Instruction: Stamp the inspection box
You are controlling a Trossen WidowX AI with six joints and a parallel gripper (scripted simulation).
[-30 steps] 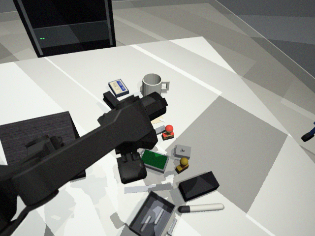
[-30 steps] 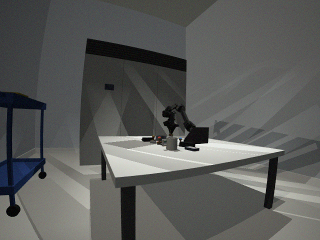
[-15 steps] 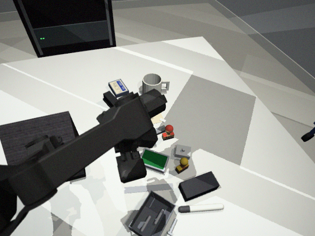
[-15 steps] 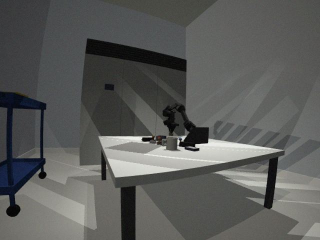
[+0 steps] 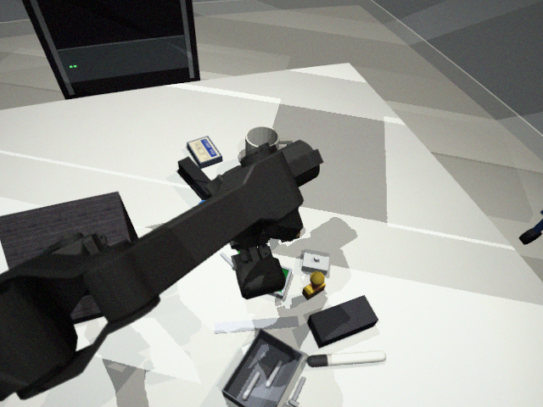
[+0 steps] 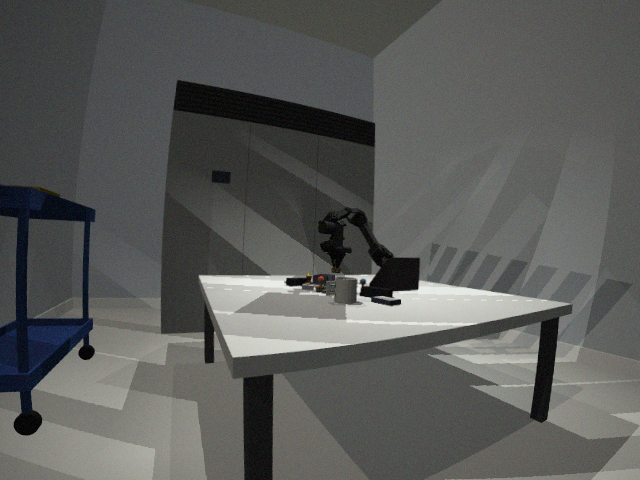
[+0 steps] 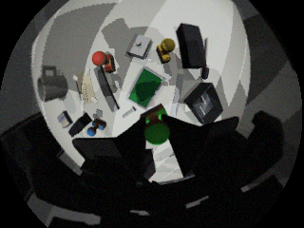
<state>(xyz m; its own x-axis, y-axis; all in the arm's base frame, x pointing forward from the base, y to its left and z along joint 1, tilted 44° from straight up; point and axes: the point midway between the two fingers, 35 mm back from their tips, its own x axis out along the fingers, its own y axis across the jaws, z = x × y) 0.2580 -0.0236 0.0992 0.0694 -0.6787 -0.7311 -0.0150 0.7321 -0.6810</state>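
Note:
My gripper (image 7: 153,118) is shut on the green-knobbed stamp (image 7: 157,134) (image 6: 336,270), holding it upright above the bench. In the wrist view it is just below the ink pad (image 7: 146,86) (image 5: 286,275), whose green face is uncovered and partly shadowed. A beige sheet (image 7: 86,90) with faint marks lies to the left, perhaps the card; I cannot make out the inspection box. A red-knobbed stamp (image 7: 99,58), a yellow-knobbed stamp (image 7: 167,45) (image 5: 316,279) and a blue-knobbed one (image 7: 91,131) stand around. The arm hides the fingers and held stamp in the top view.
A grey lid-like block (image 5: 315,261) (image 7: 139,47) lies by the pad. A mug (image 5: 261,140) (image 6: 345,290) (image 7: 52,85) and a labelled box (image 5: 204,151) are farther back. A black block (image 5: 343,320) (image 7: 191,46), a marker (image 5: 355,358) and a tray (image 5: 242,359) with small parts are near the front.

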